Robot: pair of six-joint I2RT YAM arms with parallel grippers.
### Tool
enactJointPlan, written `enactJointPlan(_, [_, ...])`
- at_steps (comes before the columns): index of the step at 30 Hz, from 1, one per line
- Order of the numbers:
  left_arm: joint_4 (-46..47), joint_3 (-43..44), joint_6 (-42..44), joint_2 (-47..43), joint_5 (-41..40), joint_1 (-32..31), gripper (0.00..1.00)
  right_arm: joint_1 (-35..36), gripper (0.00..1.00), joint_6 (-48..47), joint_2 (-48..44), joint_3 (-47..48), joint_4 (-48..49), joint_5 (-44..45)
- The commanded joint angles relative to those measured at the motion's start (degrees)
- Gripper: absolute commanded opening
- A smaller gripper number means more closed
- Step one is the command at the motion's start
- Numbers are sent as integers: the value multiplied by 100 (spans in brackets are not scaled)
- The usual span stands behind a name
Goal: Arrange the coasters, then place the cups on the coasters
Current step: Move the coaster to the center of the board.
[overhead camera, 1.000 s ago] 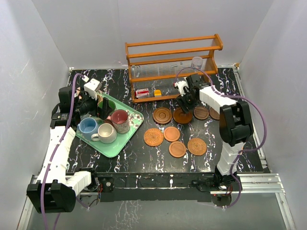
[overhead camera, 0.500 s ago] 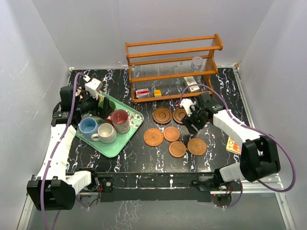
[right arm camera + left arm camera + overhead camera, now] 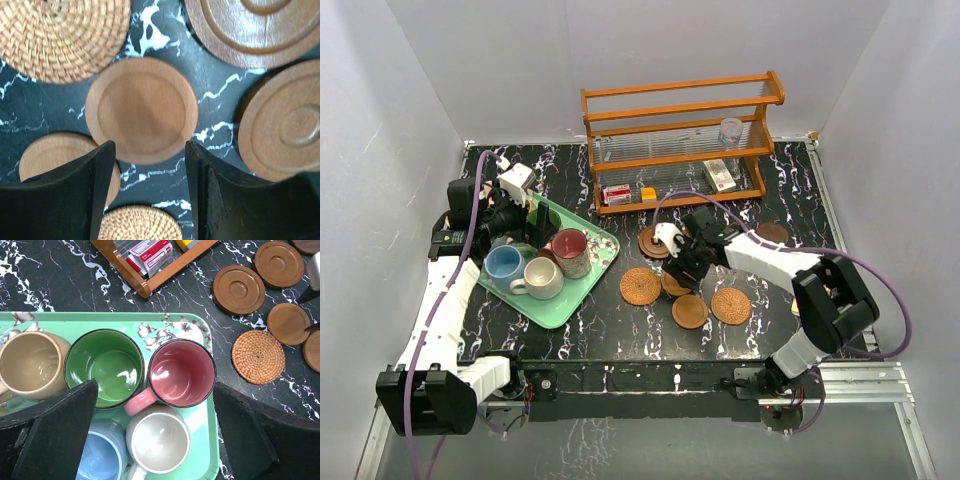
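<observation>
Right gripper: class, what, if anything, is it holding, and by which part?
Nothing. The right gripper is open above a smooth round coaster, its fingers apart with nothing clamped between them.

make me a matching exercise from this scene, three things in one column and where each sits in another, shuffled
Things:
1. green ceramic mug
2. round woven orange-brown coaster
3. clear glass tumbler

Places:
A. on the wooden rack
B. flat on the black marble table
C. on the mint-green tray

Pairs: 1-C, 2-B, 3-A
</observation>
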Motion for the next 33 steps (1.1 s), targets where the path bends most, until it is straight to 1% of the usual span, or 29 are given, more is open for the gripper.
enactJointPlan(1, [45,105,37,-95,130,-20,99,224,55,131,297,360,613,323])
enactJointPlan(8, [112,36,47,-170,154,-20,99,228,50,-107,370,150,536,802])
enactJointPlan(11, [153,-8,47,-193,163,-15,99,199,47,-204,332,-19,476,1006])
enactJointPlan(15, [147,-53,89,-243,128,-19,99,20,43,-289,97,-222,351,1071])
enactJointPlan(21, [138,-123,124,-309,118,-13,99,-480,40,-581,-367,-501,-39,1068])
enactJointPlan(25, [138,-175,148,-344,112,-12,99,-858,39,-845,-701,-782,-93,1191])
enactJointPlan(30, [137,-207,153,-383,121,-13,99,-1551,39,-1165,-809,-933,-124,1268])
enactJointPlan(33, [137,-207,153,-389,134,-13,99,-1732,39,-1181,-870,-839,-191,1273])
